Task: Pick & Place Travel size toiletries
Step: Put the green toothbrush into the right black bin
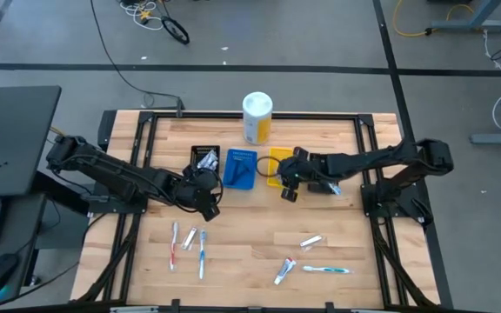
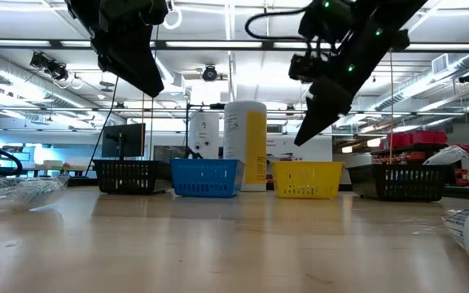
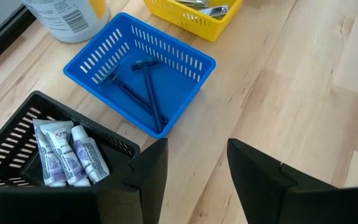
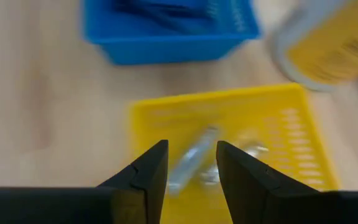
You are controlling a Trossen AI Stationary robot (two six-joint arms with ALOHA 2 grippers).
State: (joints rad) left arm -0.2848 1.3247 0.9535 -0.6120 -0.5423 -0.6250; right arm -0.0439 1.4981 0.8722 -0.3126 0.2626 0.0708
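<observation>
Right gripper (image 4: 191, 163) hangs open and empty above the yellow bin (image 4: 291, 112), silver packets (image 4: 194, 158) lying inside, left gripper (image 3: 197, 163) open beside the black bin (image 3: 17, 118); risk: loose toiletries (image 1: 190, 243) lie close together, so fingers may nudge neighbours.

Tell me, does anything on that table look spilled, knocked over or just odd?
Nothing looks spilled or damaged. The black bin holds tubes, the blue bin razors. Toothbrushes and more tubes lie loose on the table, apparently unsorted.
</observation>
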